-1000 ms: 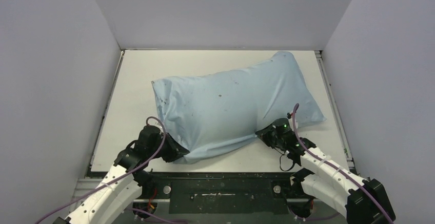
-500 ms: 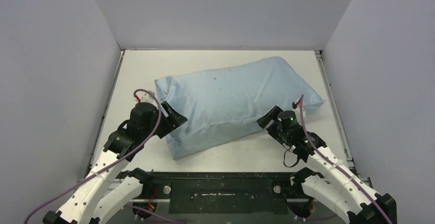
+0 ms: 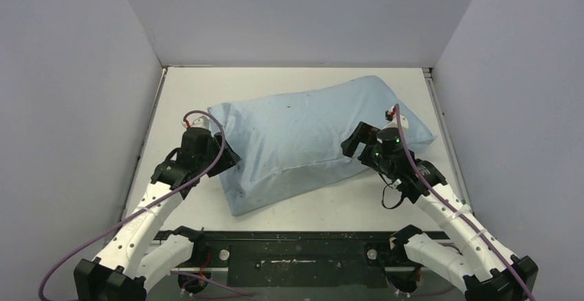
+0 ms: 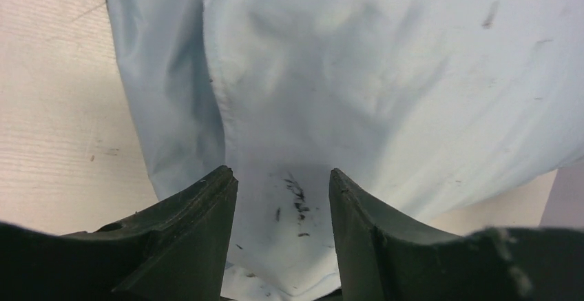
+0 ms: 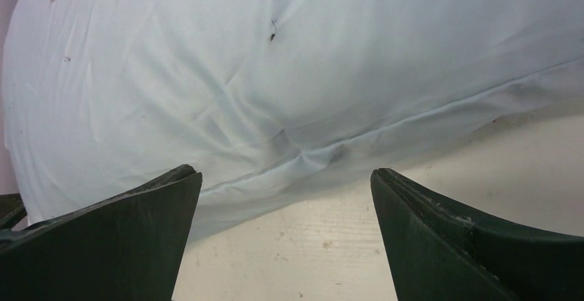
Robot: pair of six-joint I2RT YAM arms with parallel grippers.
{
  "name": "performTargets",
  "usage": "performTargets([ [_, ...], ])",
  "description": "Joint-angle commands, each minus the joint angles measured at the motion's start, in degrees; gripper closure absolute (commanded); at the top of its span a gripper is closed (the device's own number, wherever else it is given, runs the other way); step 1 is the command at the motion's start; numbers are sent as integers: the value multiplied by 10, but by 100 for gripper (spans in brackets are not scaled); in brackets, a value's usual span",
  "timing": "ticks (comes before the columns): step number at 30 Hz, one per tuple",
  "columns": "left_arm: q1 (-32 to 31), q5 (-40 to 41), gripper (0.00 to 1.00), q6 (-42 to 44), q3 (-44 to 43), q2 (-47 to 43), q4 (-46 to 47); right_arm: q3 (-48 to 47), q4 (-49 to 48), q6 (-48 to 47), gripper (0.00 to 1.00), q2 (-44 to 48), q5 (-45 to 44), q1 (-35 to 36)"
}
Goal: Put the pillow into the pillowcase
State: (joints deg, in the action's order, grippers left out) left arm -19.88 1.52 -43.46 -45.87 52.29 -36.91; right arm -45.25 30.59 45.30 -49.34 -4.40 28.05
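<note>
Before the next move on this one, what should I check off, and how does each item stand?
1. The pillow hidden inside the pillowcase: ok, only plump blue cloth shows.
2. The right gripper clear of cloth: ok, jaws wide, nothing gripped.
3. The left gripper free of cloth: cannot tell, jaws apart but cloth lies in the gap.
4. The pillowcase fully on the table: ok.
5. Open end closed over the pillow: cannot tell, no opening shows.

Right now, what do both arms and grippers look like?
The left arm and right arm have white links, black joints and a purple cable each. The left gripper and right gripper are black with tapered fingers. A green light shows on the right wrist.
</note>
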Motion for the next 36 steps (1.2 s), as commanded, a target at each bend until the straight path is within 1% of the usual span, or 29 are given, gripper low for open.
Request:
performTargets([
  [1, 15, -28, 53, 11, 66, 1, 30, -45, 12, -63, 0, -22, -27, -4],
  [3, 13, -43, 59, -3, 94, -5, 48, -56, 17, -62, 0, -27, -36, -4],
  [4, 10, -45, 61, -7, 100, -7, 55, -60, 18, -61, 0, -29, -38, -4],
  [8, 17, -27, 61, -7, 80, -6, 31, -74, 18, -64, 0, -28, -34, -4],
  [12, 24, 8, 51, 18, 14, -28, -10, -103, 39, -80, 0, -25, -31, -5],
  [15, 23, 17, 45, 49, -50, -53, 1, -131, 59, -83, 0, -17, -49, -4],
  [18, 18, 19, 42, 87, -124, -37, 0, -158, 68, -92, 0, -8, -74, -4],
  [19, 17, 12, 39, 99, -145, -31, 1, -167, 72, -92, 0, -5, -84, -4],
  [22, 13, -29, 27, 126, -195, -22, 27, -194, 79, -101, 0, 6, -105, -4],
  [24, 10, -77, 4, 140, -219, -20, 54, -212, 80, -110, 0, 15, -112, -4],
  [27, 5, -135, 3, 141, -234, -19, 97, -236, 82, -115, 0, 29, -115, -4],
  [30, 0, -176, 3, 121, -222, -22, 139, -247, 79, -113, 0, 46, -115, -4],
  [33, 0, -191, 3, 101, -203, -29, 164, -242, 70, -110, 0, 67, -115, -4],
  [36, 0, -192, 3, 103, -183, -40, 177, -228, 66, -106, 0, 81, -123, -4],
])
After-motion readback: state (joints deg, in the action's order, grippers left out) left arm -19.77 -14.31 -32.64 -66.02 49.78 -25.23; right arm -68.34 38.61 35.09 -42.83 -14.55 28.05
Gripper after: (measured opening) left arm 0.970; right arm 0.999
